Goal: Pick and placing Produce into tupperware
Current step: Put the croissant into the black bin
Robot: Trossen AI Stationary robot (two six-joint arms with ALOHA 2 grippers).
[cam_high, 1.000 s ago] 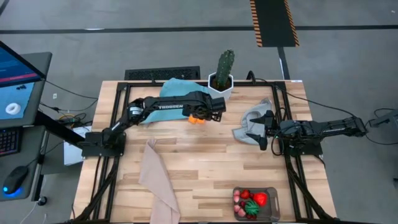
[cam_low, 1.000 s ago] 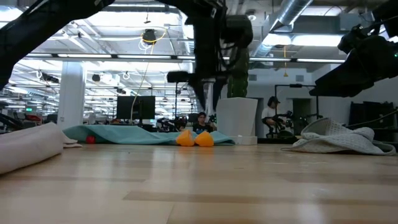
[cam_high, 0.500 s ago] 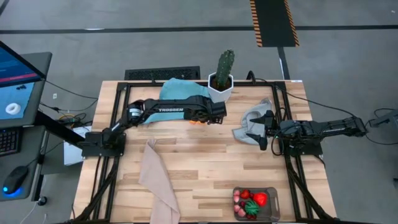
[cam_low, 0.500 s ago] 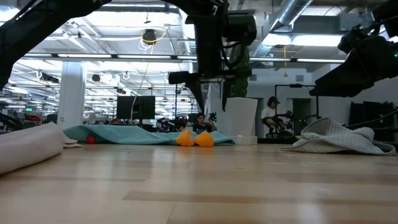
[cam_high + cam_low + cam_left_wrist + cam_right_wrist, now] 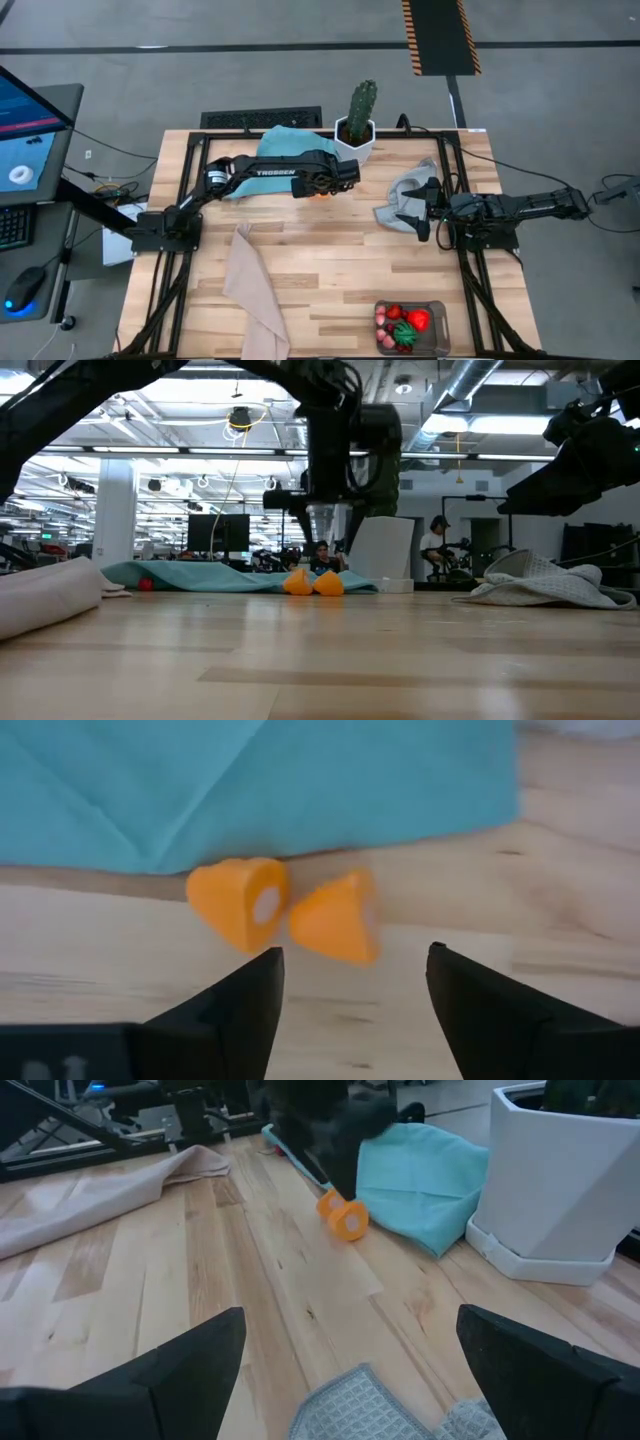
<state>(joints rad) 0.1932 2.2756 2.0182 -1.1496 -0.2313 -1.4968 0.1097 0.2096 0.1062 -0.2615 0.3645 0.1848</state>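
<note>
- Left gripper (image 5: 350, 985) hangs over two orange produce pieces (image 5: 285, 910), jaws parted and empty, not yet straddling them.
- Step looks like reaching; next calls for lowering and closing on one piece.
- Teal cloth (image 5: 285, 143) touches them at 12 o'clock; cactus (image 5: 360, 105) close by.
- Tupperware (image 5: 410, 327) sits at 5 o'clock, well apart.
- Right gripper (image 5: 425, 208) waits, jaws wide, empty.

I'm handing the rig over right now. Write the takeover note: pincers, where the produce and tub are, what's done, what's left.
Left pincer: open, hovering above the two orange pieces at the teal cloth's edge, gripping nothing.
Right pincer: open, empty, waiting over the grey cloth.
Tupperware: table's near right corner, holding red, pink and green produce.
Done: those pieces are binned.
Left: the two orange pieces; a small red item by the teal cloth may be produce too.
</note>
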